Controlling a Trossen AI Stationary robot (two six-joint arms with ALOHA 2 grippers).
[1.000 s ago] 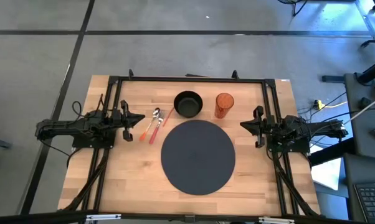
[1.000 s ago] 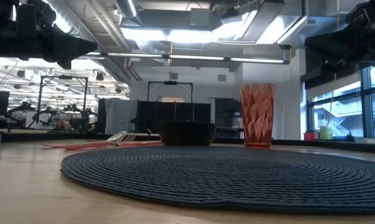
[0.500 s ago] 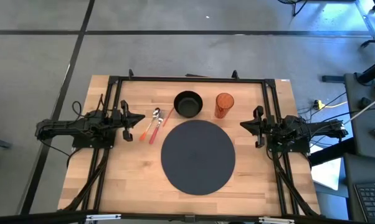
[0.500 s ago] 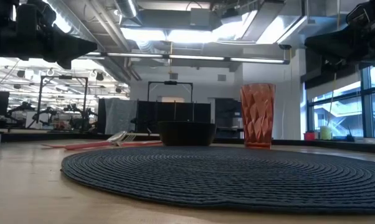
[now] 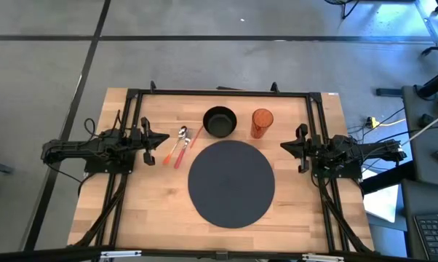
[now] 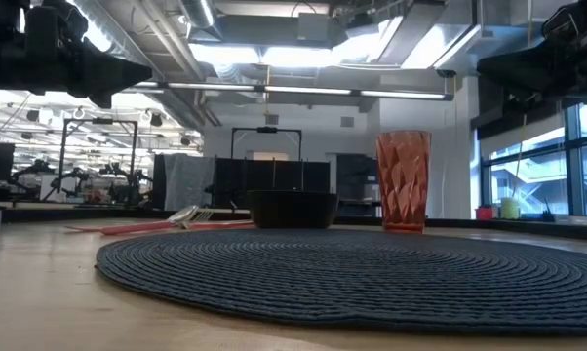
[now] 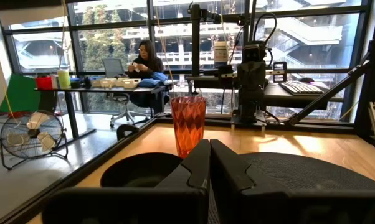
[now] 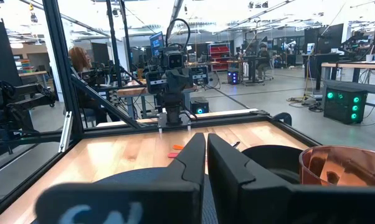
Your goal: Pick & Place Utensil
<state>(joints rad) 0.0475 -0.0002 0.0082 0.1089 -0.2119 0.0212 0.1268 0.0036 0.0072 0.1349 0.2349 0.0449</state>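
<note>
From above, the wooden worktop (image 5: 153, 211) carries a place setting laid out but not finished. Round dark placemat (image 5: 231, 183) sits at centre, bare. Black bowl (image 5: 220, 121) and orange tumbler (image 5: 262, 122) stand just beyond its far edge. Spoon (image 5: 181, 136) and two red-handled utensils (image 5: 180, 154) lie together just off the mat's left far side, apart from the mat. Judgement: they are staged there as the pick source, with the mat area the likely place target. Left end effector (image 5: 163, 140) is parked at the left edge, just beside the utensils and aimed at them, so it looks the natural arm for the pick. Right end effector (image 5: 285, 148) waits at the right edge, facing inward.

Low view: mat weave fills the foreground; utensils (image 6: 167, 225) lie flat behind its left rim, bowl (image 6: 293, 209) and tumbler (image 6: 403, 181) upright behind. Both arms hang well above the surface; nothing is held.

Left wrist view: left end effector (image 7: 209, 163) has its fingers pressed together, empty. Bowl (image 7: 137, 169) and tumbler (image 7: 187, 123) lie ahead; a person sits at a desk in front of the windows.

Right wrist view: right end effector (image 8: 205, 155) likewise closed and empty, tumbler rim (image 8: 343, 163) near, utensils (image 8: 176, 149) far across.

Task not yet started.
</note>
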